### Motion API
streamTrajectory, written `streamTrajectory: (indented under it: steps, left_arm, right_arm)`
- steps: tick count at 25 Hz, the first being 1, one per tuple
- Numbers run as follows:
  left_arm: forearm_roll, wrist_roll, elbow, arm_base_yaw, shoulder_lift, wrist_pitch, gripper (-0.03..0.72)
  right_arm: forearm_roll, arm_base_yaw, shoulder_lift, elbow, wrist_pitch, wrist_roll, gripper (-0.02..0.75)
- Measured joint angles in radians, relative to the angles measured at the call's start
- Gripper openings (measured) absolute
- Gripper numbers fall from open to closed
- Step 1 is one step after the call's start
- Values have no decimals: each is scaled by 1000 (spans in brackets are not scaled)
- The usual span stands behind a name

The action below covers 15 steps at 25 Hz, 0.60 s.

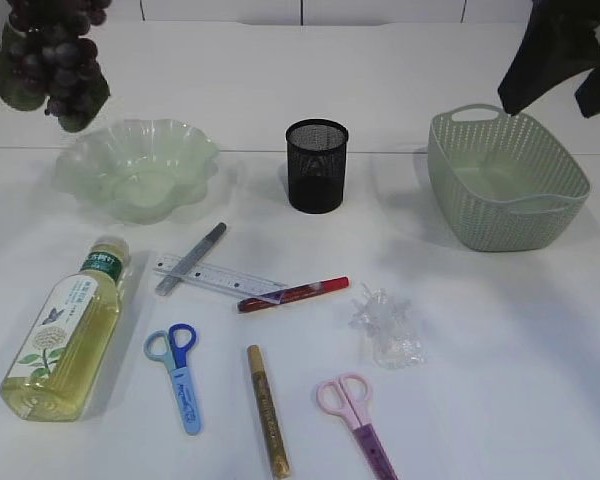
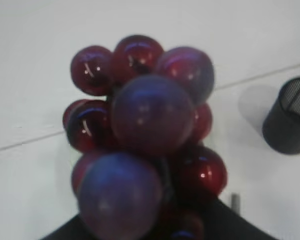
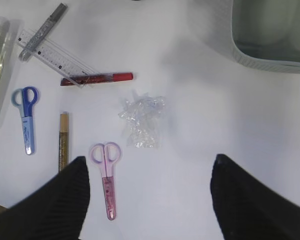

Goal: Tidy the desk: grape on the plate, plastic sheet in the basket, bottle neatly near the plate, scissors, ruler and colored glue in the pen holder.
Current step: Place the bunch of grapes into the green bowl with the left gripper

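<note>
A dark red grape bunch hangs in the air above the pale green plate. It fills the left wrist view, where my left gripper is shut on the grape. My right gripper hovers open and empty over the table, near the green basket. On the table lie the bottle, the ruler, blue scissors, and grey, red and gold glue pens.
The black mesh pen holder stands at the back centre. The green basket sits at the back right, below the right arm. The grey glue pen lies across the ruler's end, and the red one touches its other end.
</note>
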Motion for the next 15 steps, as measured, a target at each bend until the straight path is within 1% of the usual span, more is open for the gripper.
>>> streamTrajectory:
  steps: [5,15]
  left_arm:
    - [5,-7,-2,65,75,-185,160]
    - [-14,-8,-2,132,288,-441,164]
  right_arm:
    - [0,0,0,0,2,2,583]
    - [-12,0,0,-5,2,2,583]
